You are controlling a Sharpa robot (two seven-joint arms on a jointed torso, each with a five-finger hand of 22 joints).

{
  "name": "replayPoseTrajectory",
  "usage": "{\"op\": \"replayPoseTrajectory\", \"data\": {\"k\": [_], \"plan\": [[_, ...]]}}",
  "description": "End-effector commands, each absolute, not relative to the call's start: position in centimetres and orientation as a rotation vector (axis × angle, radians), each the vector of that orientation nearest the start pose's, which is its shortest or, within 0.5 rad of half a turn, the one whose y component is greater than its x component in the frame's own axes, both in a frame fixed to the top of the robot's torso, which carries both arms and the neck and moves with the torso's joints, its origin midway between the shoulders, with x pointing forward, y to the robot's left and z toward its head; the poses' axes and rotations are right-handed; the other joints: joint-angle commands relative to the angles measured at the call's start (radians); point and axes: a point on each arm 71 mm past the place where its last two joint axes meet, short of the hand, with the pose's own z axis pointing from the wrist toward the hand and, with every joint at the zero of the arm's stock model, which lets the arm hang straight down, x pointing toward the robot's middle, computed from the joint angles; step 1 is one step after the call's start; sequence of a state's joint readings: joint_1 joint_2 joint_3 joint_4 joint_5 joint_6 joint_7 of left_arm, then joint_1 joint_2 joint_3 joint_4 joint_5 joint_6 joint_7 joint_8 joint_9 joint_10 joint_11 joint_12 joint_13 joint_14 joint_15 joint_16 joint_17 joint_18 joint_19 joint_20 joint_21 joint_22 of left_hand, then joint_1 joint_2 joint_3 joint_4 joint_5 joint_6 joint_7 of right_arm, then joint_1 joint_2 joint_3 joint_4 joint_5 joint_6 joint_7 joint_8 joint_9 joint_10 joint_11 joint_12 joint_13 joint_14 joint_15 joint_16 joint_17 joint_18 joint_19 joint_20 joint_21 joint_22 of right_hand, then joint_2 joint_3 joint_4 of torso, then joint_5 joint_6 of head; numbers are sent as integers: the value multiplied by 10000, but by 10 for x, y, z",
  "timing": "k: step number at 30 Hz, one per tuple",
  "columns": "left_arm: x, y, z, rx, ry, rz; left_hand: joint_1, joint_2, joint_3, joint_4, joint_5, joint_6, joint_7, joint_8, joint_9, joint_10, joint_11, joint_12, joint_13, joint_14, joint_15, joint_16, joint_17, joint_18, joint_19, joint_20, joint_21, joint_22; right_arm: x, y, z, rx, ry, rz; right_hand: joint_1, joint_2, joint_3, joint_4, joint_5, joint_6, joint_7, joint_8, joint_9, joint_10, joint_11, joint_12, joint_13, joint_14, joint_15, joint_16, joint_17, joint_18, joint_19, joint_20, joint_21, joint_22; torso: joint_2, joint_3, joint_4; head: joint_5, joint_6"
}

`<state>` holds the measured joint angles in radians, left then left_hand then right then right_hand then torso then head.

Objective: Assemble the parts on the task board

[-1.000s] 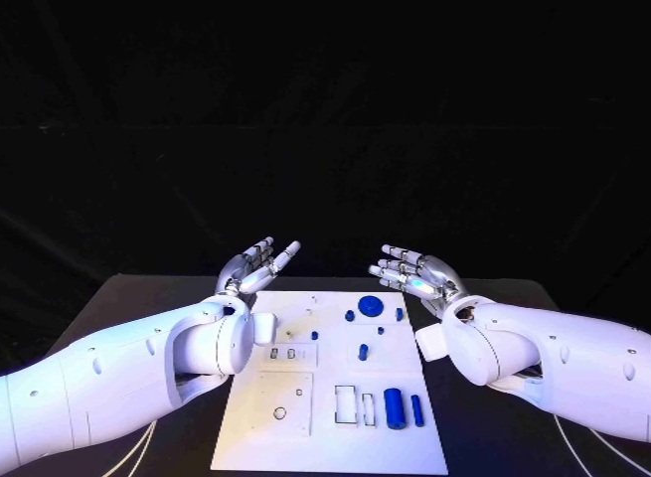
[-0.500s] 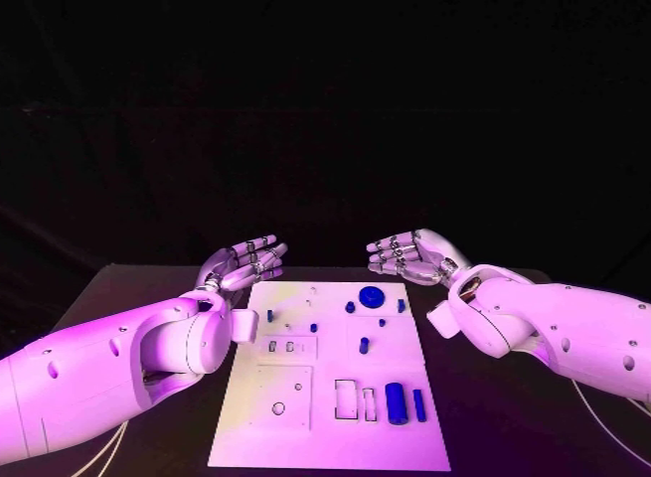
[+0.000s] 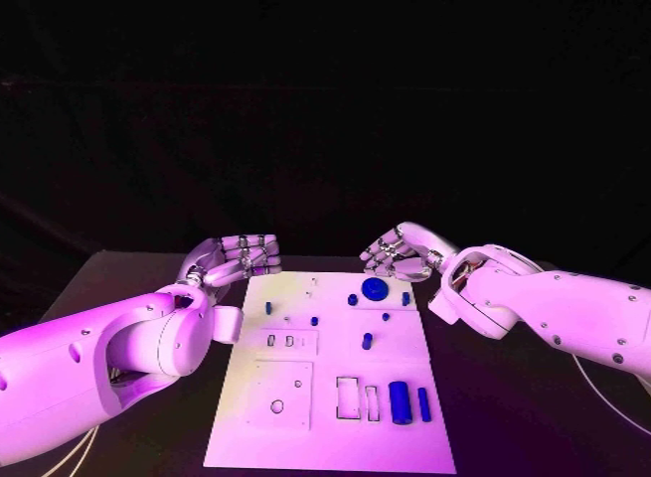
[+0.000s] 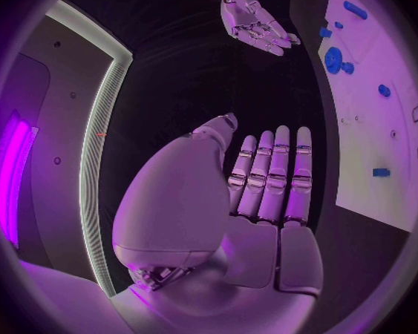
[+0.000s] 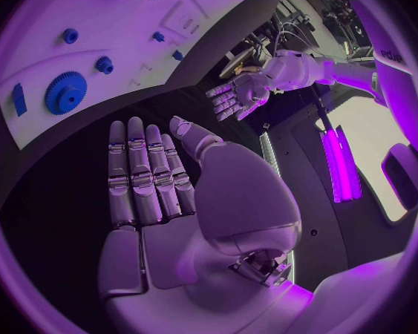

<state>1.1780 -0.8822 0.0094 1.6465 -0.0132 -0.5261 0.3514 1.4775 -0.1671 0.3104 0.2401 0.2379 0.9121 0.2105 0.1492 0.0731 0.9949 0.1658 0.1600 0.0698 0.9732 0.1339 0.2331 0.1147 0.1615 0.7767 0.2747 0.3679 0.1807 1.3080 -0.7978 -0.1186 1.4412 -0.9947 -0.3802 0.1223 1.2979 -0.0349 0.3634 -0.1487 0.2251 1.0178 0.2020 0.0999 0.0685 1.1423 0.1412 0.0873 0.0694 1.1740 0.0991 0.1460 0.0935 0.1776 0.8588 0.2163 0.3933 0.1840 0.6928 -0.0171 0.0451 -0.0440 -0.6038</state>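
The white task board (image 3: 304,437) lies in the middle of the black table. On it I see a blue gear (image 3: 374,289), a blue cylinder (image 3: 400,401), a thin blue bar (image 3: 424,402) and several small blue pieces such as a peg (image 3: 367,341). My left hand (image 3: 237,256) hovers off the board's far left corner and holds nothing. My right hand (image 3: 397,250) hovers just beyond the far edge, near the gear, also holding nothing. In the left wrist view my left hand (image 4: 264,193) has straight fingers beside the board (image 4: 394,171). In the right wrist view my right hand (image 5: 148,178) is flat too.
Empty rectangular slots (image 3: 345,397) and a round hole (image 3: 276,406) sit in the board's near half. The black table (image 3: 526,417) extends on both sides of the board. My white forearms (image 3: 110,358) flank the board.
Both hands have turned at the wrist, so the fingers no longer point upward but lean toward each other beyond the board's far edge. No part has moved.
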Motion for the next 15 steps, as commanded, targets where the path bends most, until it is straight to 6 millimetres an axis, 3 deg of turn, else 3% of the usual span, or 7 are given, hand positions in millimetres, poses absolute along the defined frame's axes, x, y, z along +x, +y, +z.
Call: {"op": "replayPoseTrajectory", "data": {"k": [1, 4, 10, 15], "plan": [[465, 199, -158, -11427, 13877, -14704, 48, -40, 280, -75, -74, 647, -110, -10, -27, 858, -173, -104, -25, 815, -234, 224, 173, 219, 543, -154, 630, 292, 506, -193, -157, -1073, 16293, 7670, 58, -432, -93, -70, 449, 744, -333, 26, 49, 1134, -421, -116, 87, 1580, -581, 372, 502, 34, 1190, -632, 1450, 784, 350, -86, 118, -74, 69], [456, 195, -153, -11360, 14029, -14994, -14, -75, 284, -65, -80, 622, -86, -73, -41, 825, -150, -199, -38, 831, -223, 204, 188, 213, 549, -175, 700, 329, 504, -188, -155, -1934, 16165, 7012, 63, -530, -194, -49, 489, 819, -371, -23, 36, 1307, -494, -180, 108, 1893, -661, 425, 702, 26, 1220, -747, 1840, 1053, 532, -128, 166, -189, 91], [446, 190, -145, -11226, 14158, -15363, -62, -87, 280, -54, -83, 607, -76, -115, -47, 795, -134, -266, -43, 838, -214, 187, 198, 210, 545, -186, 744, 353, 502, -179, -151, -3065, 15913, 6031, -81, -784, -359, 71, 472, 803, -439, -156, 16, 761, -486, -269, -16, 2914, -848, 870, 1229, 60, 1657, -918, 2607, 1535, 811, -200, 309, -283, 156], [443, 191, -141, -11201, 14130, -15441, -99, -91, 273, -44, -85, 599, -70, -143, -50, 781, -126, -307, -43, 842, -208, 175, 205, 211, 550, -194, 781, 372, 502, -175, -151, -3666, 15815, 5361, -147, -963, -502, 234, 487, 799, -522, -235, 21, 437, -532, -230, 16, 3367, -975, 1641, 1881, 50, 2087, -1067, 3176, 1901, 985, -211, 357, -351, 200]]}}
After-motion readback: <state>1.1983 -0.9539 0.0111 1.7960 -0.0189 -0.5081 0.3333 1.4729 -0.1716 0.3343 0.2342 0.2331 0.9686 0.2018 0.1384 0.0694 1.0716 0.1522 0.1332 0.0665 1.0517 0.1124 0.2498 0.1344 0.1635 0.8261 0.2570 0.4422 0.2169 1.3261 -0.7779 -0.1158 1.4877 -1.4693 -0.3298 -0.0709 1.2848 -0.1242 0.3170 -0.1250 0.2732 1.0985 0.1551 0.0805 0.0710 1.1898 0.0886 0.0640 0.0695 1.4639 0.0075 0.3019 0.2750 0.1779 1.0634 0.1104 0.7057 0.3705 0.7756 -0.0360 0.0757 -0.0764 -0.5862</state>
